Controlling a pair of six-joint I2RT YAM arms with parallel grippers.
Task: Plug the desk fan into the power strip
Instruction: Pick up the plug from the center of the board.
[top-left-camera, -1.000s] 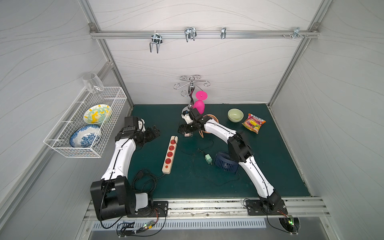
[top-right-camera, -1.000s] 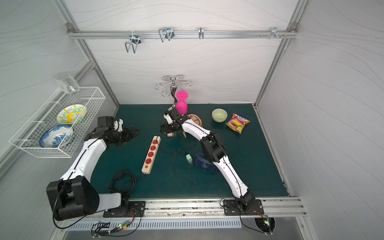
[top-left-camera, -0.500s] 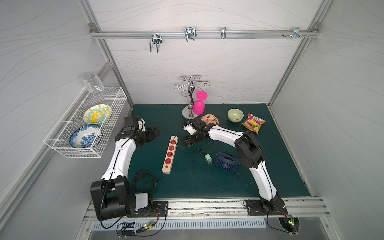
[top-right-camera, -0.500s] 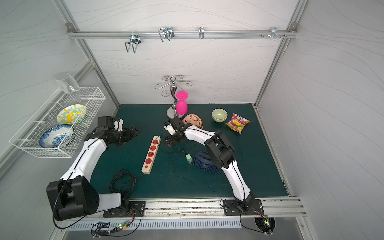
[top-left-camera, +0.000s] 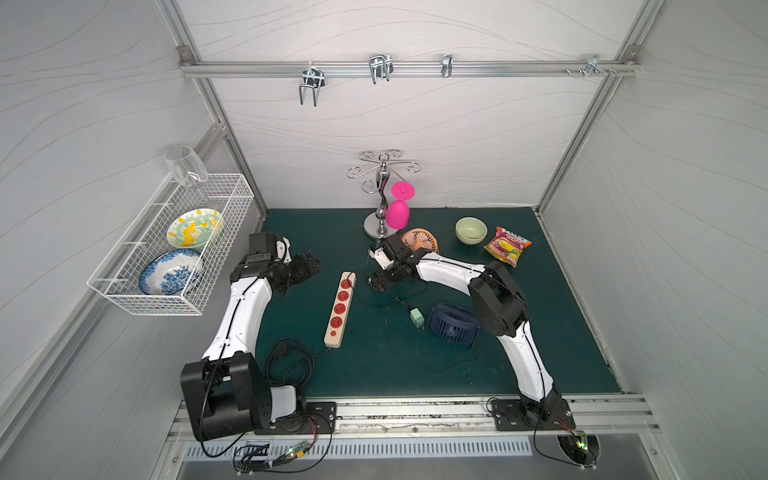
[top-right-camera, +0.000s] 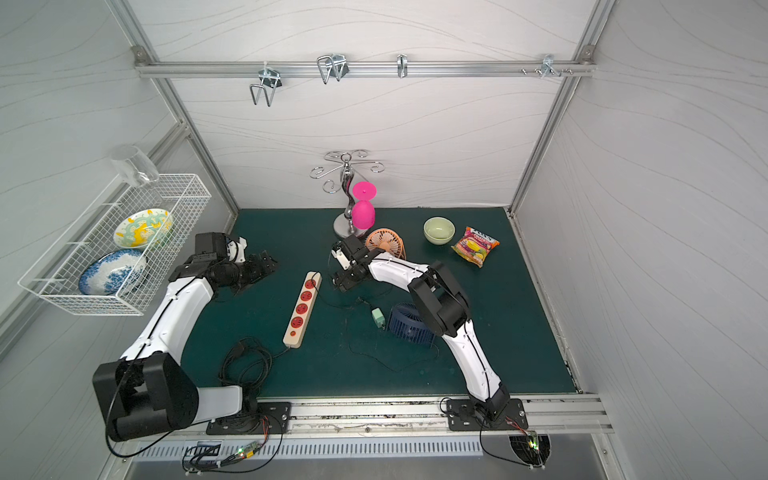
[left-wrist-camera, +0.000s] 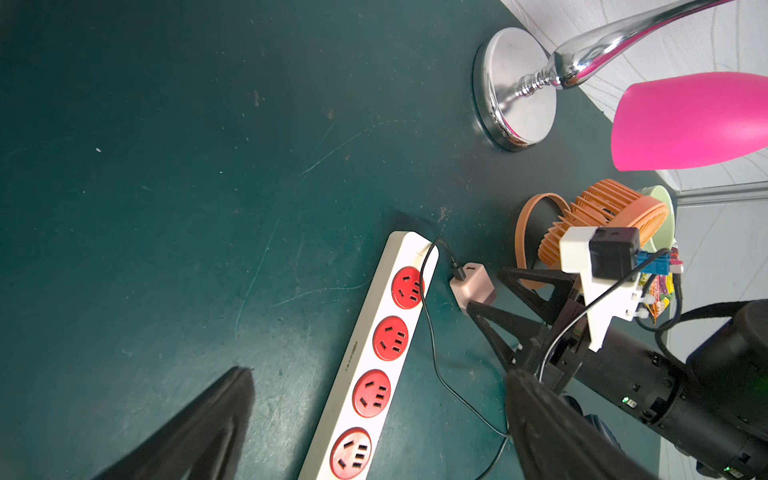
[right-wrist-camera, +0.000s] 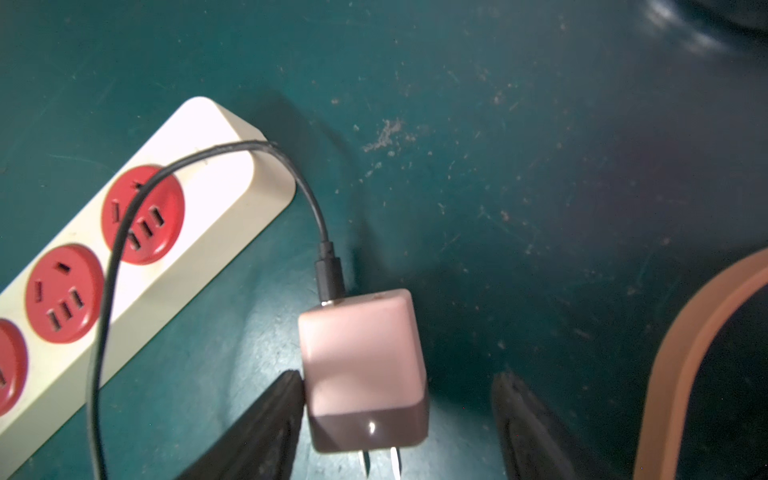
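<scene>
A dark green worktop (top-left-camera: 561, 291) fills the floor of the white-walled booth. On the side wall hangs a white wire basket (top-left-camera: 220, 249) holding a blue-and-white dish (top-left-camera: 170, 272) and a yellow-patterned dish (top-left-camera: 195, 226).

The left arm bends in over the worktop. Its left tool (top-left-camera: 311, 266) hangs off to one side of the strip's far end, fingers spread wide with nothing between them. The right arm curves in from the other side, and the right tool (top-left-camera: 376, 284) sits low at the worktop with its jaws parted.

Between the two tools the long cream plastic power strip (top-left-camera: 340, 309) lies flat with its four round red sockets facing up. Its black cord (top-left-camera: 286, 361) is coiled near the left arm's base.

At the back stands a chrome stemware stand (top-left-camera: 380, 187) with a bright pink goblet (top-left-camera: 397, 214) hanging foot-up. A navy blue round fan (top-left-camera: 453, 324) sits by the right arm's elbow. A smaller orange round fan (top-left-camera: 420, 240) sits just behind the right tool. Off to the side are a colourful snack packet (top-left-camera: 507, 245) and a pale green bowl (top-left-camera: 471, 230). A pale green plug cube (top-left-camera: 416, 318) lies just beside the navy fan.

Smallest is the pink cube-shaped plug adapter (right-wrist-camera: 361, 365), which lies just off the strip's far end with its prongs bare. It sits between the right tool's fingers: one finger (right-wrist-camera: 270, 415) is against its side and the other stands apart. Its thin black lead (right-wrist-camera: 108, 291) drapes over the end socket.
</scene>
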